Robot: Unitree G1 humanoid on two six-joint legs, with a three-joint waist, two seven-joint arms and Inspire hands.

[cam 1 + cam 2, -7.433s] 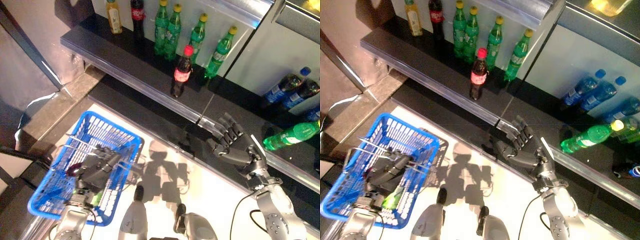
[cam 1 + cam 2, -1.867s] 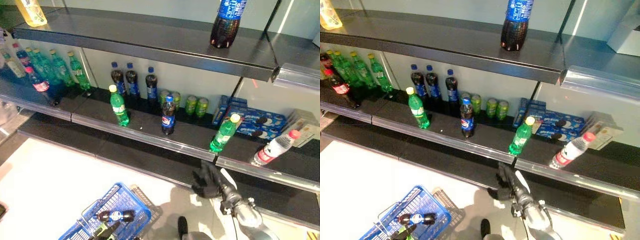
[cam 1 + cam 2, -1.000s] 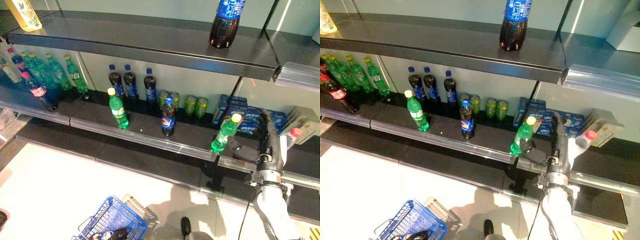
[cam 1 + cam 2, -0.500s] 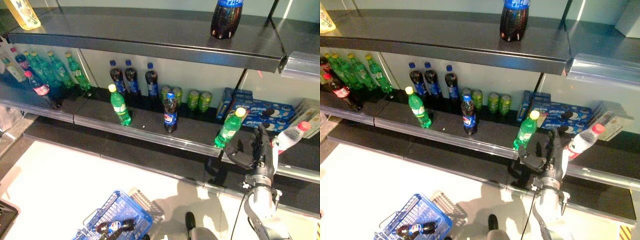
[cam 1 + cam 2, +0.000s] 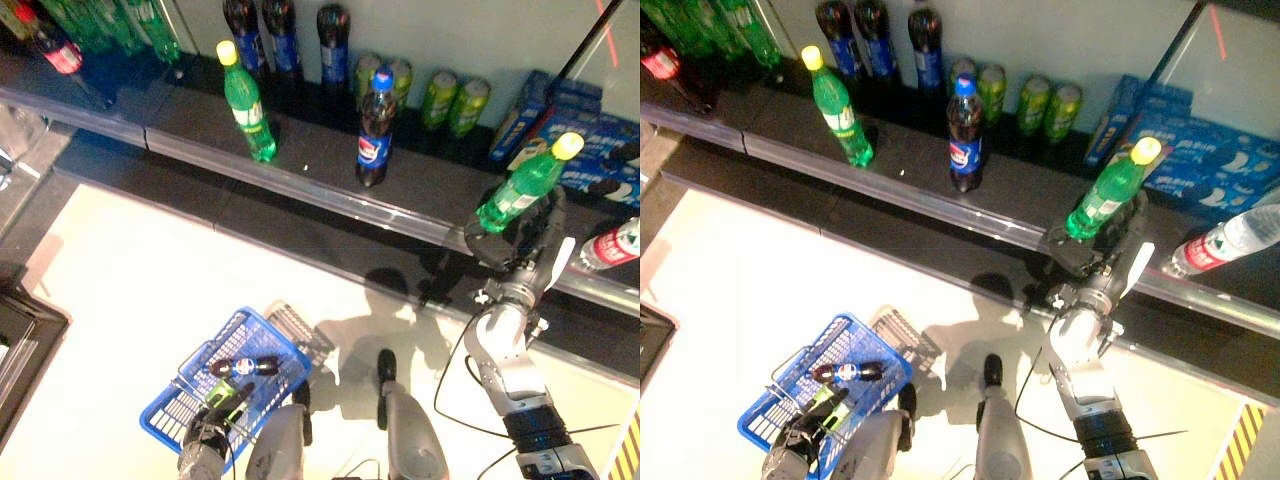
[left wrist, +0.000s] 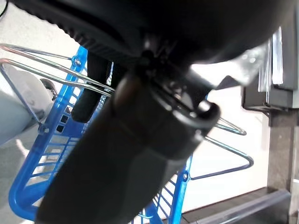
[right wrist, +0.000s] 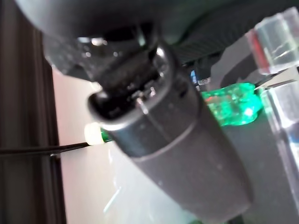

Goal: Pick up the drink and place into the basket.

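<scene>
Shelf (image 5: 300, 190) front edge carries the green drink bottle (image 5: 520, 188), right hand (image 5: 525, 245) open at its base. Blue basket (image 5: 170, 425) on floor, left hand (image 5: 215, 415) curled on its wire handle; cola bottle (image 5: 245, 366) inside.

Drink: green bottle (image 5: 516, 190), yellow cap, pale label band. Tilted, cap leaning up and to the right. Stands at the front edge of the dark shelf, far right of the scene, base low by the shelf lip.

Basket (image 5: 175, 413): blue plastic, open lattice walls, wire handles (image 6: 60, 70). Near left, low over the pale floor. Inside lies a dark cola bottle (image 5: 243, 367) on its side, blue-and-white label up, and something green (image 5: 222, 396) beside it.
</scene>
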